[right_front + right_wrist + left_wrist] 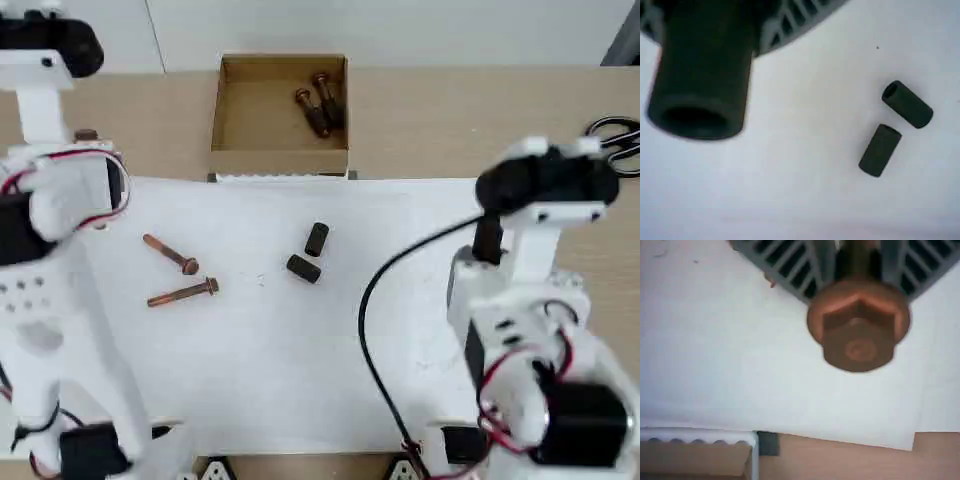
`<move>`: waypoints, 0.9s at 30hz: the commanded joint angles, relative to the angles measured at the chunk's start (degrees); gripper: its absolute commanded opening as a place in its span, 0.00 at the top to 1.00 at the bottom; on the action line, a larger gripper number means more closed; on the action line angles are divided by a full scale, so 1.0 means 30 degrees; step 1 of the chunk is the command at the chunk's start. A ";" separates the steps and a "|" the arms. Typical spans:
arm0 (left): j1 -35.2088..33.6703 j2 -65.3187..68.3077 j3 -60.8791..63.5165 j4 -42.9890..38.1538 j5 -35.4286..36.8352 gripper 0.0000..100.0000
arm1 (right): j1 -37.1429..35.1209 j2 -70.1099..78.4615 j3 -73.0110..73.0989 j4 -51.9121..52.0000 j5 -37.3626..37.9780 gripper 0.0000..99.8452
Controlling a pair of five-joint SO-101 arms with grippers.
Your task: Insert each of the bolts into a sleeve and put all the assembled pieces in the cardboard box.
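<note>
My left gripper (855,260) is shut on a copper bolt (858,327), whose hex head points at the camera, above the white mat (300,380) near the box corner. My right gripper (715,15) is shut on a black sleeve (702,75), held over the mat's right side (488,240). Two loose sleeves (317,238) (304,268) lie mid-mat, also in the right wrist view (907,104) (880,150). Two bolts (170,253) (184,292) lie left of them. The cardboard box (230,110) at the far edge holds two assembled pieces (320,104).
Scissors (620,140) lie on the wooden table at the far right. A black cable (380,290) curves across the mat's right part. The box corner (695,460) and the mat's edge appear in the left wrist view.
</note>
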 commanded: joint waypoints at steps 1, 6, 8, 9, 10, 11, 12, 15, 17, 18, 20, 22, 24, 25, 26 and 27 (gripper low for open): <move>0.0322 -0.2813 0.1919 -0.0850 0.2051 0.99 | -0.0659 -0.1890 0.1846 -0.0073 0.0205 1.00; 0.0498 -0.6418 0.7575 -0.4308 0.5070 0.99 | -0.1158 -0.5231 0.5421 -0.2476 0.0234 1.00; 0.0850 -0.8117 1.0271 -0.5861 0.6066 0.99 | -0.1714 -0.6637 0.7033 -0.3824 0.0234 1.00; 0.1055 -0.9055 1.1590 -0.6652 0.6505 0.99 | -0.2125 -0.7341 0.7883 -0.4469 0.0234 1.00; 0.1260 -1.0051 1.2938 -0.7355 0.6974 0.99 | -0.2535 -0.8044 0.8674 -0.5026 0.0264 1.00; 0.1495 -1.1106 1.4198 -0.8117 0.7502 0.99 | -0.3004 -0.8777 0.9407 -0.5524 0.0264 1.00; 0.1788 -1.2249 1.5516 -0.8967 0.8029 0.99 | -0.3560 -0.9451 1.0227 -0.5993 0.0264 1.00; 0.2725 -1.5502 1.9619 -1.1780 0.9201 0.99 | -0.5172 -1.1443 1.2484 -0.7077 0.0264 1.00; 0.3194 -1.7670 2.2168 -1.3480 0.9817 0.99 | -0.6139 -1.2703 1.4066 -0.7604 0.0264 1.00; 0.3487 -1.8725 2.3458 -1.4242 1.0110 0.99 | -0.6608 -1.3289 1.4799 -0.7839 0.0264 1.00; 0.4103 -2.0777 2.5773 -1.5473 1.0491 0.99 | -0.7575 -1.4432 1.6176 -0.8337 0.0264 1.00; 0.4777 -2.2769 2.7795 -1.6469 1.0549 0.99 | -0.8513 -1.4930 1.7201 -0.8952 0.0234 1.00; 0.5392 -2.4733 2.9348 -1.7084 1.0549 0.99 | -0.9275 -1.4755 1.7641 -0.9568 0.0147 1.00; 0.5685 -2.5612 2.9875 -1.7231 1.0549 0.99 | -0.9626 -1.4667 1.7905 -0.9949 0.0147 1.00; 0.6007 -2.6579 3.0432 -1.7289 1.0579 0.99 | -0.9978 -1.4667 1.8286 -1.0388 0.0205 1.00; 0.6388 -2.7429 3.0930 -1.7289 1.0579 0.99 | -1.0300 -1.4725 1.8696 -1.0769 0.0234 1.00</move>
